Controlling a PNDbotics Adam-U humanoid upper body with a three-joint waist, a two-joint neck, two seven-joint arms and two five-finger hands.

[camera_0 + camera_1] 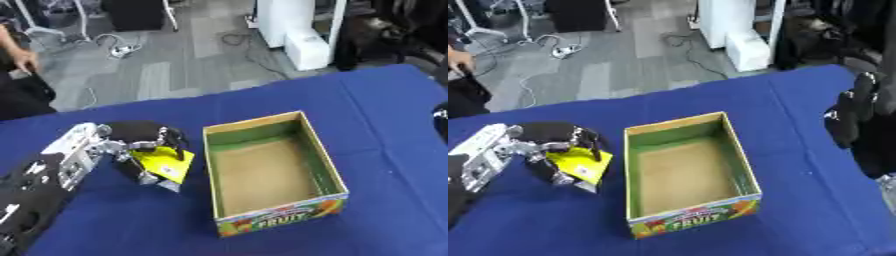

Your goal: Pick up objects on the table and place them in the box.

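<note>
My left hand [131, 142] is shut on a flat yellow packet [166, 164] with a white label, holding it just left of the cardboard box [311, 145]. The packet's lower corner hangs close to the blue tablecloth. Inside, the open box shows a bare brown floor and green walls; "FRUIT" is printed on its front face [689, 223]. At the right edge of the right eye view my right hand [859, 107] is raised, its fingers curled nearly shut, holding nothing.
A blue cloth covers the table [376, 100]. Beyond its far edge lie grey floor, cables and a white cabinet [302, 35]. A person's arm shows at the far left edge [22, 57], away from the table.
</note>
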